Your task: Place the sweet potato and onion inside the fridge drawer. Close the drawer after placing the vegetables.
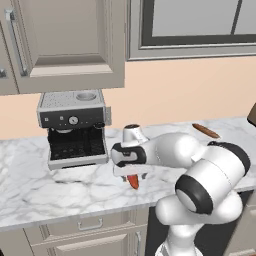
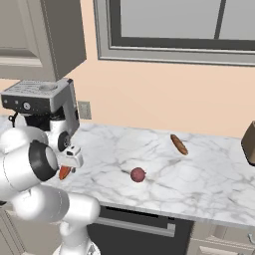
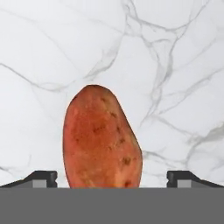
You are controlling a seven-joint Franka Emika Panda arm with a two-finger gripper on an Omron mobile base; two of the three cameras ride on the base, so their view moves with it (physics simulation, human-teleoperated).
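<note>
One sweet potato (image 3: pixel 101 138), lengthwise between claw (image 3: pixel 112 178) tips

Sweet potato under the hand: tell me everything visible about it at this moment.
The sweet potato is an orange-red tuber with a rough, dull skin flecked with small dark pits, broad at the middle and rounded at the far end. It lies flat on the white marble counter, near the front edge in the left base view, where just its reddish tip pokes out below the hand. The open pincer hangs over it with one fingertip on each side; neither visibly touches it.
</note>
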